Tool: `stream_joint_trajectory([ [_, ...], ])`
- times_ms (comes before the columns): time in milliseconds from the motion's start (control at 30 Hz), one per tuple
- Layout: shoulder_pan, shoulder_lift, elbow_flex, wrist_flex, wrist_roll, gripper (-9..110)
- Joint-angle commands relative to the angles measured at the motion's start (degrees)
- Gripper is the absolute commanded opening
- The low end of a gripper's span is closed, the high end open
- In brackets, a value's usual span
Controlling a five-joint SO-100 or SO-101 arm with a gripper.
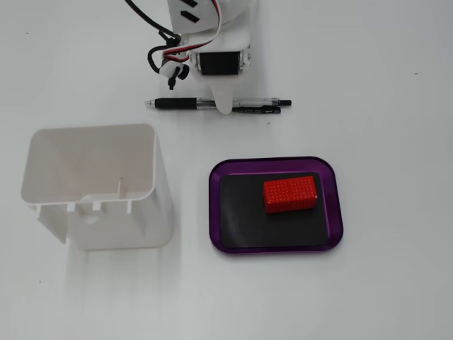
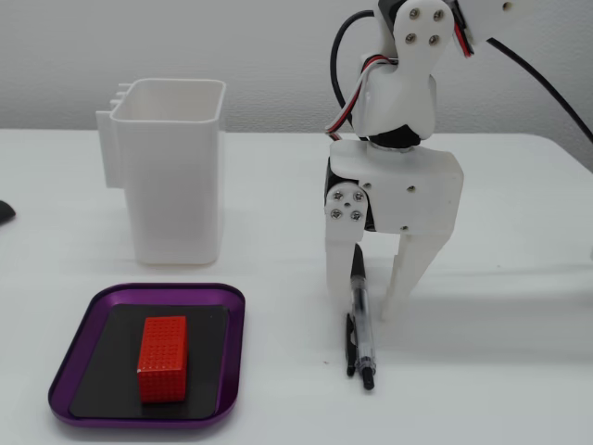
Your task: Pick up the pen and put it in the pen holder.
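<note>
The arm is built of white printed plastic plates. Its end effector (image 2: 363, 311) has two long white fingers (image 2: 405, 278) that taper to blunt tips. A black servo block (image 1: 219, 64) sits in the white wrist housing. Silver screws cluster in threes and fours on the side plates. Black cable and red-and-white wires loop beside the wrist.

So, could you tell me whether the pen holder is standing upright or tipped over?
Upright: the pen holder stands on its base with its open mouth facing up.
</note>
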Motion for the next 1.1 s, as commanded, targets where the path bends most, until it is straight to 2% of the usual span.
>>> stream_joint_trajectory([
  [0,0.4,-0.3,0.2,0.0,-0.6,4],
  [133,0.4,-0.3,0.2,0.3,-2.5,0],
  [367,0.2,1.3,-1.0,3.7,-2.4,-1],
  [600,0.3,17.3,-12.2,13.4,-1.1,-1],
  [900,0.4,32.9,-27.5,14.5,11.2,-1],
  [1067,1.5,30.3,-34.6,5.8,23.6,-1],
])
